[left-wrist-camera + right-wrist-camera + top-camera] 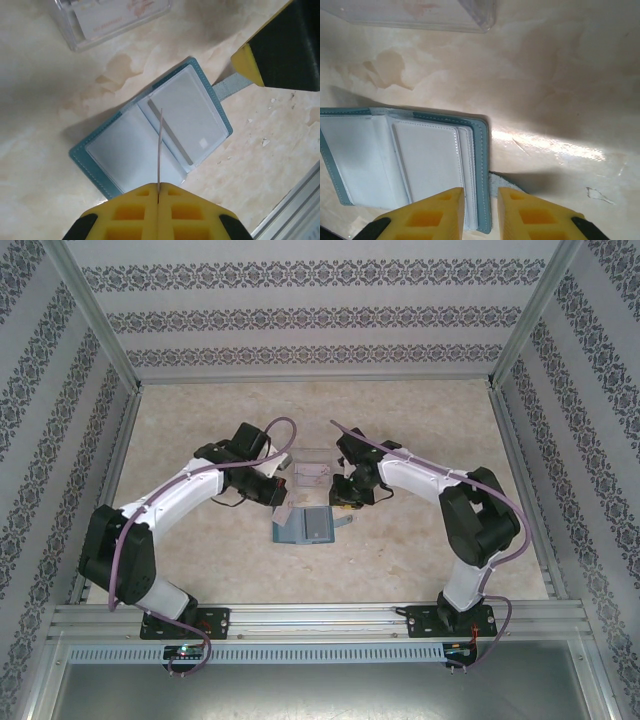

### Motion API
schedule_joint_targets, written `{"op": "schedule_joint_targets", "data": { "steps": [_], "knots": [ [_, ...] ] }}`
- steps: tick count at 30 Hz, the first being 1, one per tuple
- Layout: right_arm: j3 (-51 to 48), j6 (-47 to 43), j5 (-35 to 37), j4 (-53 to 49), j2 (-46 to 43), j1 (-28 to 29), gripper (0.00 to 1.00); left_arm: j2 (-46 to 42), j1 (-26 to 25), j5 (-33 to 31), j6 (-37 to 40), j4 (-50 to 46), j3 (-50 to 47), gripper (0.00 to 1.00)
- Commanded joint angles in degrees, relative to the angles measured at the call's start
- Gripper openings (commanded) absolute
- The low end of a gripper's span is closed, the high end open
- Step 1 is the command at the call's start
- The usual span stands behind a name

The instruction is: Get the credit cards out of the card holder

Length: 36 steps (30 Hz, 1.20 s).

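Credit card [160,150] pinched in downward left claw [158,187], above open card holder [122,150]

Teal card holder [120,155] lies open flat; one thin credit card [160,150] stands edge-on above it.

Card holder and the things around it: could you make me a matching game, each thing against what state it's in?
1 card holder
2 clear tray
3 left gripper
4 right gripper

A shut on a thin card held edge-on
B jaws apart, astride the holder's edge
C lying open, panels up
D holding whitish cards

Pairs: 1C, 2D, 3A, 4B
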Motion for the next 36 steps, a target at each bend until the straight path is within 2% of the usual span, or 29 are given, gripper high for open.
{"op": "schedule_joint_targets", "data": {
  "steps": [1,13,23,36],
  "knots": [
    [-1.2,-1.2,1.2,-1.5,-2.4,-0.9,0.25,1.5,0.7,-1.8,7.4,-4.8,2.3,0.0],
    [-3.3,-2.1,1.9,-2.0,-6.4,-3.4,0.25,4.8,0.7,-1.9,21.2,-2.9,7.9,0.0],
    [-4.7,-2.5,2.3,-2.7,-9.4,-5.1,0.25,9.4,0.7,-0.1,35.8,-6.3,14.8,0.0],
    [-7.3,-2.3,2.7,-2.1,-12.0,-6.6,0.25,16.3,0.4,-2.0,46.2,-8.2,23.0,0.0]
  ]
}}
